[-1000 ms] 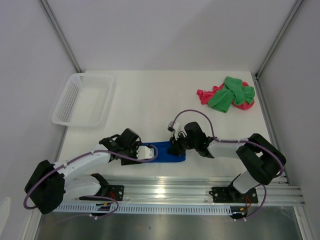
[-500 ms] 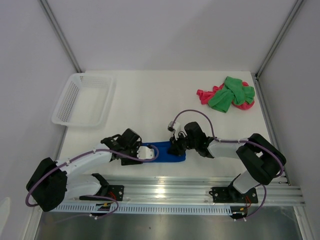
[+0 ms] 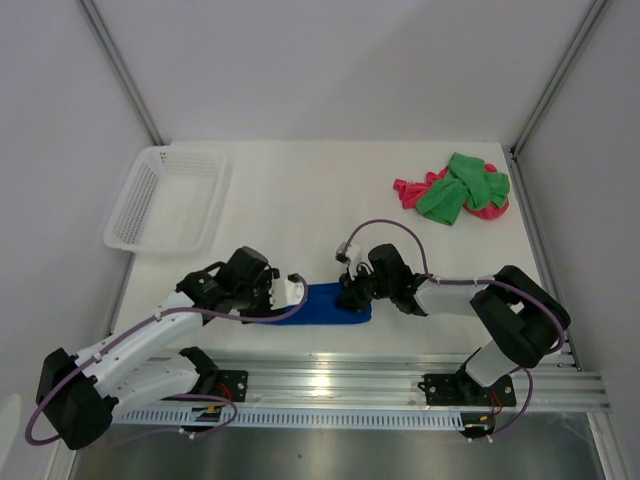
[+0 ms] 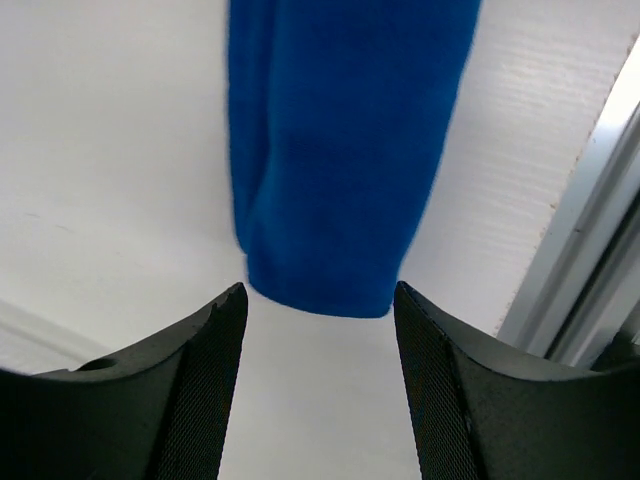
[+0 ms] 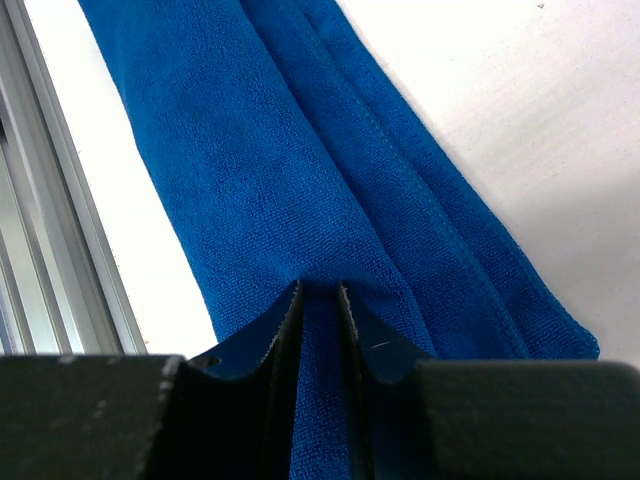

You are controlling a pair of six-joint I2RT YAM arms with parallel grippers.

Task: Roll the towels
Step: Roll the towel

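Right pincer (image 5: 318, 292) clamps a fold of the blue towel (image 5: 250, 180), lower centre; left pincer (image 4: 320, 300), apart, faces its other end. Grip squarely there, roll tight.

White table (image 3: 300, 200): basket (image 3: 130, 200), blue towel (image 3: 330, 305), green towel (image 3: 455, 190), pink towel (image 3: 408, 190).

blue towel (image 3: 328, 304), green towel (image 3: 460, 190), pink-red towel (image 3: 403, 188), white mesh basket (image 3: 133, 203).

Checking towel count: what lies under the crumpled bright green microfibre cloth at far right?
A pink-red microfibre cloth shows at both sides beneath the bright green microfibre cloth; its middle is covered.
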